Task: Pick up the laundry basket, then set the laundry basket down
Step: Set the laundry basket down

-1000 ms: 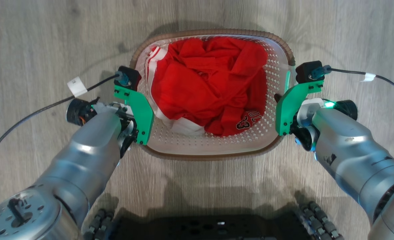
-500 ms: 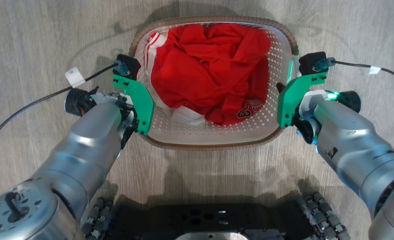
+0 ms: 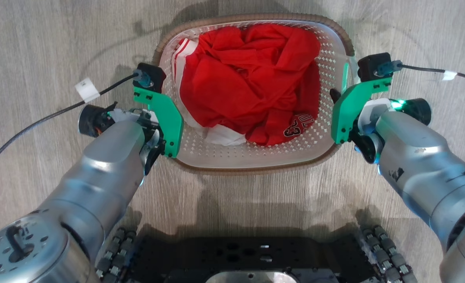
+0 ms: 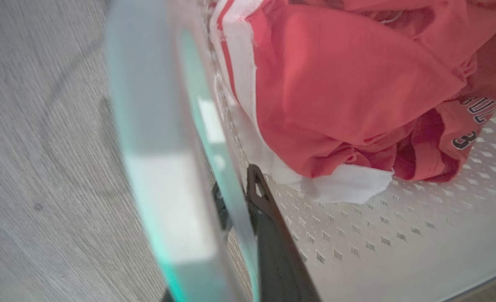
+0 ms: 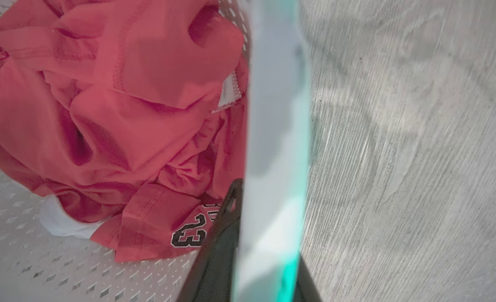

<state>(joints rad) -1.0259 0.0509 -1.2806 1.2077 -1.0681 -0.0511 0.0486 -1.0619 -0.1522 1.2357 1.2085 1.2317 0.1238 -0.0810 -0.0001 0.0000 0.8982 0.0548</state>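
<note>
Laundry basket (image 3: pixel 252 169) is clamped by left gripper (image 4: pixel 239 201) and right gripper (image 5: pixel 254 218).

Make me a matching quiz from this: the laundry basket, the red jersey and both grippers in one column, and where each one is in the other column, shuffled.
1. white perforated plastic laundry basket with brown woven rim
2. crumpled red jersey
3. left gripper
4. right gripper

A. closed on the basket's side at the robot's right
B. over the grey wood-grain floor, held at both sides
C. closed on the basket's side at the robot's left
D. heaped inside the basket

Pairs: 1-B, 2-D, 3-C, 4-A.
</note>
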